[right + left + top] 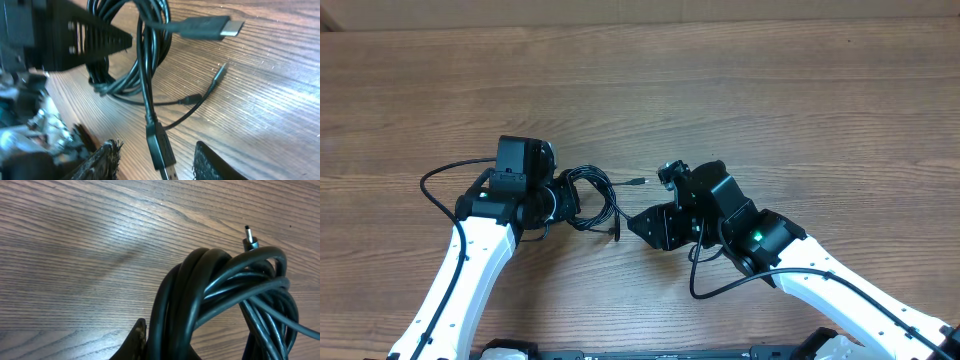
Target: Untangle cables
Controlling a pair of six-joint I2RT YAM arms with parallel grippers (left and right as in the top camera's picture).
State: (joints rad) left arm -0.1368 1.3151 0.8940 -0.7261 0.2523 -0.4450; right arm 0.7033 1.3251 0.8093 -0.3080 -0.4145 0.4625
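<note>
Black thin cables (592, 196), a tangled coil with silver-tipped ends, hang above mid table (750, 90). The left gripper (568, 200) clamps the coil's 9 o'clock edge; the right gripper (642, 222) at 4 o'clock stands parted, one plug (161, 145) loose in the gap. The coil's left part is hidden under the left gripper, strand count unclear.

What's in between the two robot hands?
The overhead view shows it: the coiled black cables hang between the left gripper and the right gripper, above the wooden table.
</note>
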